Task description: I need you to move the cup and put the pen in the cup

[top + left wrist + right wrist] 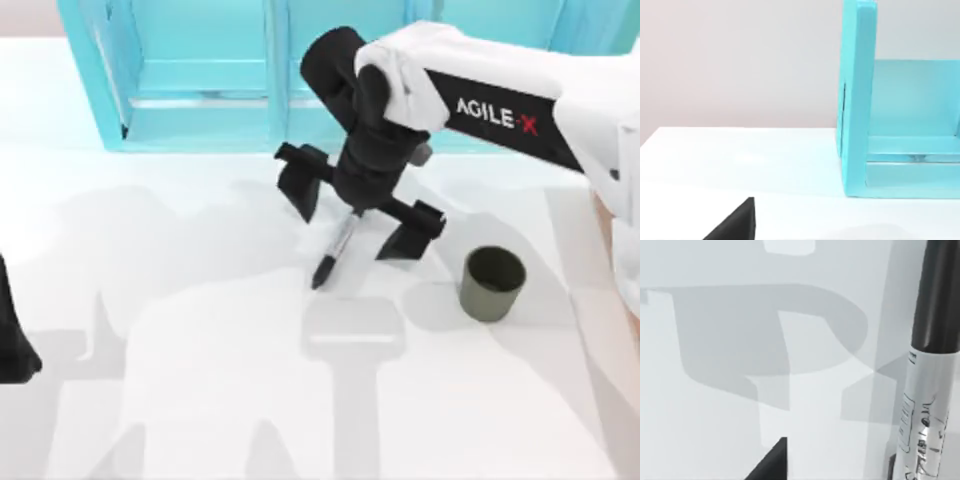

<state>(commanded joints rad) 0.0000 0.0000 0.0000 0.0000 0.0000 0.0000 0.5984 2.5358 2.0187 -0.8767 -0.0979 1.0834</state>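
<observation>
Table (200, 400): white | cup (492, 283): stood upright at right | pen (335, 250): at centre, whether it touched the table unclear | turquoise shelf (200, 90): along far edge

Bright, even light; soft grey arm shadows across the white table (200, 400).

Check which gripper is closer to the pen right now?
Right. The right gripper is open, its fingers straddling the pen on the table. The left gripper sits parked at the table's far left edge, well away.
</observation>
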